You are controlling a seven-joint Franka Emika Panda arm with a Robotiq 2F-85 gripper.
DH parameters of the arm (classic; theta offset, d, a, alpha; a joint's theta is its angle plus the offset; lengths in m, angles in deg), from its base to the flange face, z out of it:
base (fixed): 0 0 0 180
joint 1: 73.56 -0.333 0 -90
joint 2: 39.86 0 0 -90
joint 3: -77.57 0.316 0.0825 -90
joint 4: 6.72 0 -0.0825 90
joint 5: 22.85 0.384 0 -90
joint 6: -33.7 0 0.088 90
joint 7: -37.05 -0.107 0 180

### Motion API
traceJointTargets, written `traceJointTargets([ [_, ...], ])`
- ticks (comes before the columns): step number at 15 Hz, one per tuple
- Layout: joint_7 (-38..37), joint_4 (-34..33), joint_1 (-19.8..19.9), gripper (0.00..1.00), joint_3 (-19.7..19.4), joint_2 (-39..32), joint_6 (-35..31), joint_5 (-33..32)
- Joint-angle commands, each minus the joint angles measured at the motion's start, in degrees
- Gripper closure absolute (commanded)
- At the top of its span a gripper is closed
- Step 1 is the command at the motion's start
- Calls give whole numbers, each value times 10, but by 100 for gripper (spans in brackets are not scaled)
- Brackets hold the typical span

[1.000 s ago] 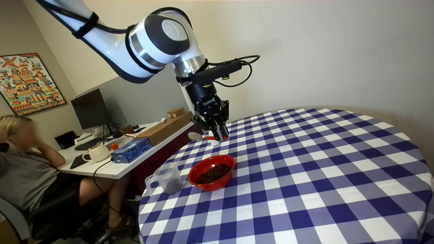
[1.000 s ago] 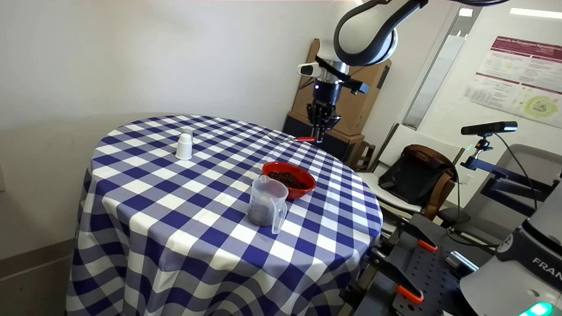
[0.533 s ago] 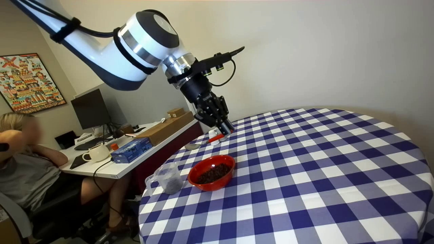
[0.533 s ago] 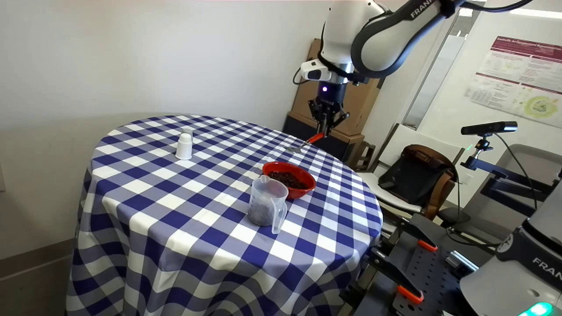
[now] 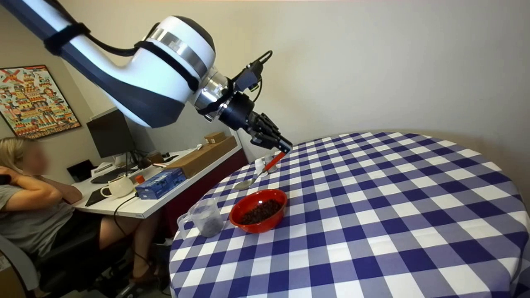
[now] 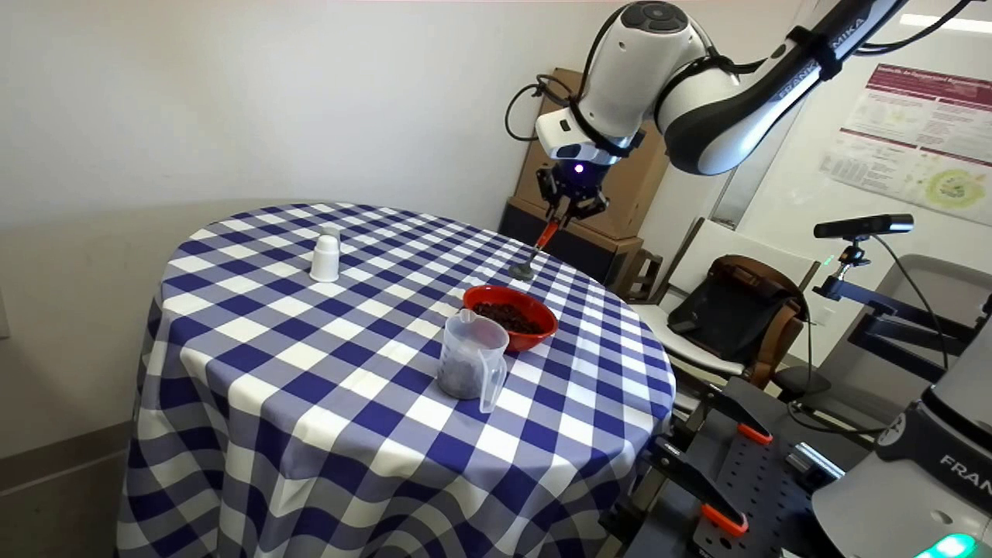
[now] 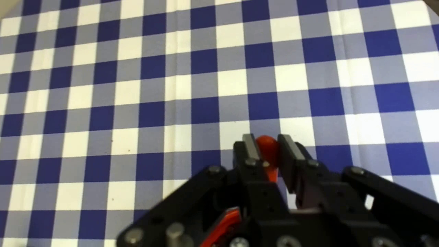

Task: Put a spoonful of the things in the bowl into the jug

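Spoon steeper than before, red handle firm in the clamped claw, dull greyish head lowermost

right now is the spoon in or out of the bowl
Out. In both exterior views the spoon slants down from the pincer, its head showing apart from the bowl.

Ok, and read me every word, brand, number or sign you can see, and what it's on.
"FRANK": arm link, in an exterior view.
"MIKA": same link.
"FRAN", cut off at picture edge: robot base.
Too small or blurred to read: wall poster, framed picture, blue box, clamp, any markings on the jug.
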Motion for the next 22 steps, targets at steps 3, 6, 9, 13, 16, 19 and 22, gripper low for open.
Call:
traceJointTargets([
  [3, -180, -31, -30, 95, -27, 19, -53, -258],
  [6, -279, -46, -33, 95, -8, 26, -49, -400],
  [9, -398, -51, -33, 95, 26, 33, -31, -542],
  [13, -575, -23, -22, 95, 64, 22, 30, -734],
  [16, -524, 1, -33, 95, 84, 21, 85, -668],
  [19, -521, 20, -34, 95, 93, 17, 123, -666],
  [22, -521, 30, -32, 95, 94, 13, 150, -666],
])
